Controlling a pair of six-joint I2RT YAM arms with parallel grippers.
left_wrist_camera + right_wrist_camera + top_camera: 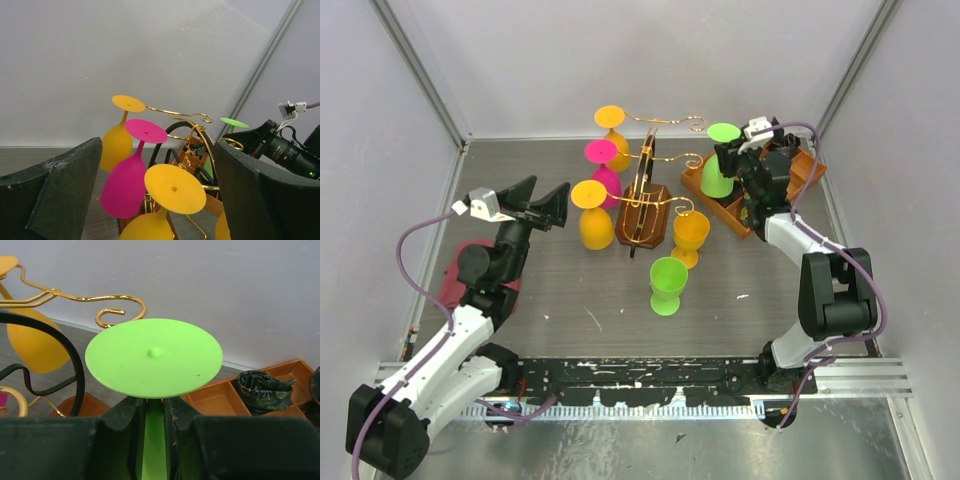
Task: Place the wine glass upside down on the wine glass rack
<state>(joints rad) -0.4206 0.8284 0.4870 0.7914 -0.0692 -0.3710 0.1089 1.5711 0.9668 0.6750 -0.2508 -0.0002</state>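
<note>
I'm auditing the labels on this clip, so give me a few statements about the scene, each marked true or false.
1. The right pincer is shut on the stem of an upside-down green wine glass. True.
2. The left pincer holds the pink glass. False: it is open and empty, and the pink glass hangs on the wine glass rack.
3. A second green glass stands upright on the table. True.
4. The orange compartment tray lies on the left arm's side of the rack. False: it lies on the right arm's side.
</note>
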